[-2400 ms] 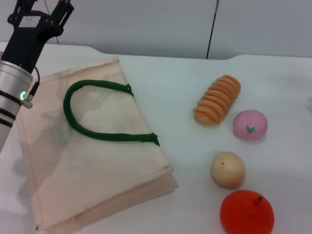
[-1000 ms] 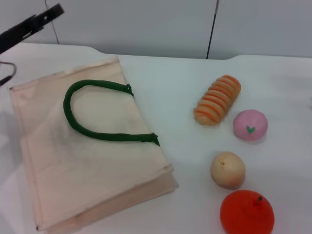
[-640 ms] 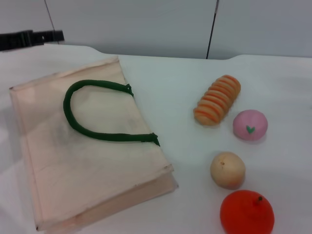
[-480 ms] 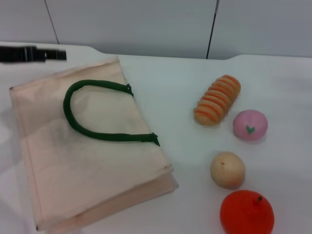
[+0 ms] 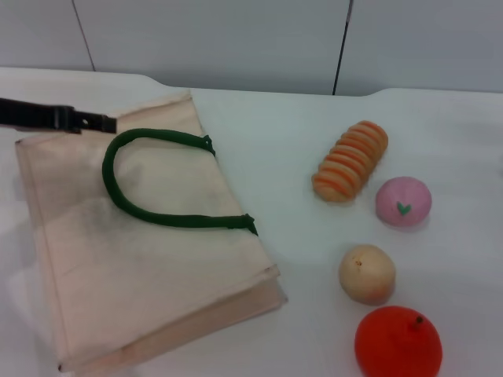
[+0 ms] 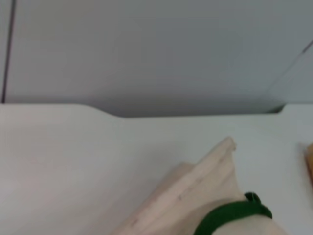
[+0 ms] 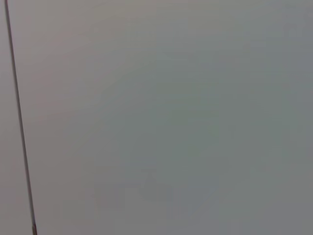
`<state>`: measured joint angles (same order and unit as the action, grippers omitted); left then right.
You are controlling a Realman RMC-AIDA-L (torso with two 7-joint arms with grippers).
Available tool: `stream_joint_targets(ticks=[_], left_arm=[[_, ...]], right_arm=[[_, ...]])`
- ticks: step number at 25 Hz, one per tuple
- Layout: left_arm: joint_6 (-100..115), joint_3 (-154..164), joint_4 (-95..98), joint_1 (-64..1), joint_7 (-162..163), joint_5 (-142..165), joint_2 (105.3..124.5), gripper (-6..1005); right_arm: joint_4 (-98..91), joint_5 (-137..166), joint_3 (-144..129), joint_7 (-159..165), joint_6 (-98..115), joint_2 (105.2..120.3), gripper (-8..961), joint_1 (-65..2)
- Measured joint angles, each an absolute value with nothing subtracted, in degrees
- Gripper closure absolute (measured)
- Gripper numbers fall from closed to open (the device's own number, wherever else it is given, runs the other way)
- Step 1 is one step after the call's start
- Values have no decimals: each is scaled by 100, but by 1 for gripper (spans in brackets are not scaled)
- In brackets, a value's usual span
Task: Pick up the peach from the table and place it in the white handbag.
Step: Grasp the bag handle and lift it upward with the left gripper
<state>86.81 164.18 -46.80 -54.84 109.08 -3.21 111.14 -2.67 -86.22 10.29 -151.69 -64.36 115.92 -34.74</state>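
Note:
The peach (image 5: 403, 202) is a small pale-pink ball with a green leaf mark, resting on the white table at the right. The white handbag (image 5: 157, 259) lies flat at the left with its dark green loop handle (image 5: 141, 181) on top. My left gripper (image 5: 106, 122) reaches in from the left edge as a thin black bar over the bag's far left corner, close to the handle's far end and far from the peach. The left wrist view shows the bag's corner (image 6: 195, 196) and a bit of handle (image 6: 230, 215). The right gripper is out of view.
A striped orange loaf-shaped item (image 5: 351, 160) lies just behind the peach. A tan round fruit (image 5: 366, 273) and a larger red-orange fruit (image 5: 398, 342) sit in front of it. A grey wall (image 5: 236, 39) stands behind the table. The right wrist view shows only wall.
The left arm has left its upright stance at the far left; its black gripper has come down and reached rightward over the bag's far corner. The fruits and bag have not moved.

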Motion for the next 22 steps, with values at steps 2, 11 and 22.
stream_joint_targets(ticks=[2,11,22], left_arm=[[8516,16418,-4408,-5521,10915,-167,11070,171],[7687,16418,-3707,-5550,10929,21,11041,171],[7105,16418,-3154,-5539,10904,26,11032,172]], right_arm=[[-264,-8622,1029,-15169,-6436,11592,94,-3477],[-263,-8622,1023,-15169,-6456,11593,99,-3488],[-263,-8622,1029,-15165,-6460,11593,105,-3507]])
